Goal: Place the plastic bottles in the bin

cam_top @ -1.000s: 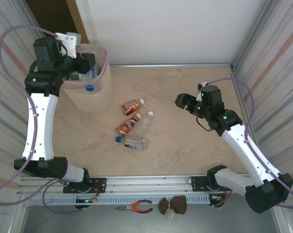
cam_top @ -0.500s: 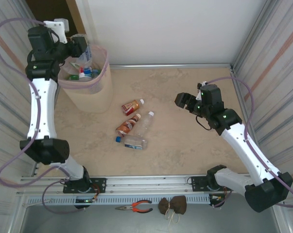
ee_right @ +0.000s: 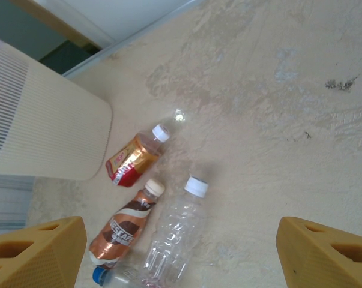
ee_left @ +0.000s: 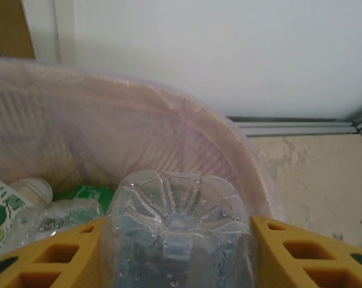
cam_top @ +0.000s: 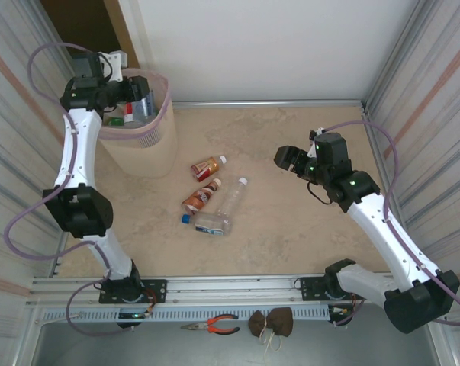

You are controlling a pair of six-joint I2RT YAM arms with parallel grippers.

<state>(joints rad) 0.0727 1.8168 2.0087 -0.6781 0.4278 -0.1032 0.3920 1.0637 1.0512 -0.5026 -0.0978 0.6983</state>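
Bottle (ee_left: 177, 210) gripped in left gripper (ee_left: 177, 249), above bin (ee_left: 168, 138).

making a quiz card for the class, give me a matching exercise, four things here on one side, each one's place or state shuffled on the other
1. left end effector
2. right end effector
3. brown-label bottle
4. bin

A. lying on the table
B. closed on a clear bottle
C. open, holding nothing
D. standing at the far left corner, bottles inside

Pairs: 1-B, 2-C, 3-A, 4-D
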